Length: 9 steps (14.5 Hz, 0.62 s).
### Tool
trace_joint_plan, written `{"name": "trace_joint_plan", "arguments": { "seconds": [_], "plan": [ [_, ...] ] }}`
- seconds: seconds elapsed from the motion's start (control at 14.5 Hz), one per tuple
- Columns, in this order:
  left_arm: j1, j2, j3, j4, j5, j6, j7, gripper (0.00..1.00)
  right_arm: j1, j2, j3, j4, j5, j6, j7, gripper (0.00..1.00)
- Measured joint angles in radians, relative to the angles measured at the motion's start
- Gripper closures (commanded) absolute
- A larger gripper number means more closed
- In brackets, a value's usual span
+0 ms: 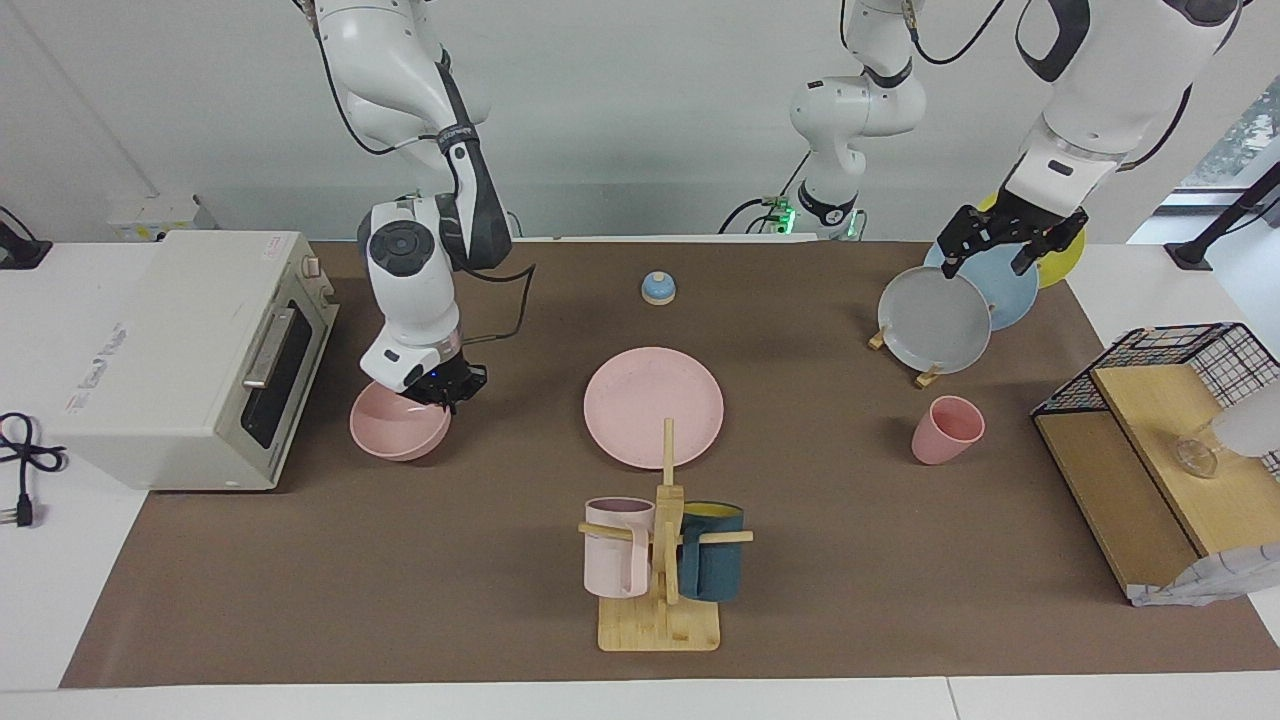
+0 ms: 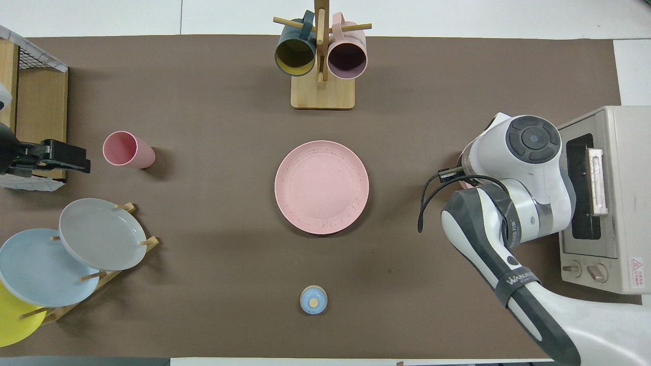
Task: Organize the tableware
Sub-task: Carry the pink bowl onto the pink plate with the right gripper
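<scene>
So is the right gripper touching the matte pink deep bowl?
Touching: in the facing view the right gripper sits down on the rim of the matte pink deep bowl, no gap visible.

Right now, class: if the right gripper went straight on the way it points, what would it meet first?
The right gripper points down at the pink bowl, so it would meet the bowl's rim first; it looks to be at the rim already.

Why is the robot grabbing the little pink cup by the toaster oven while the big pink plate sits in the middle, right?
Not the cup: the right gripper is at the deep matte pink bowl, as the facing view shows. The oven and plate parts hold.
</scene>
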Motion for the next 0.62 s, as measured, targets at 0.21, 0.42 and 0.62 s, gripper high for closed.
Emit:
{"name": "trace_joint_plan", "arguments": {
  "seconds": [0.21,0.42,0.62],
  "plan": [
    [0.0,0.0,0.0,0.0,0.0,0.0,-0.001,0.0,0.085,0.019,0.003,0.165,0.001,-0.173,0.049,1.0],
    [0.0,0.0,0.0,0.0,0.0,0.002,-0.005,0.0,0.251,0.091,0.012,0.408,0.009,-0.31,0.3,1.0],
    [0.0,0.008,0.0,-0.02,0.0,0.06,-0.007,0.0,0.437,0.253,0.015,0.591,0.009,-0.33,0.568,1.0]
  ]
}}
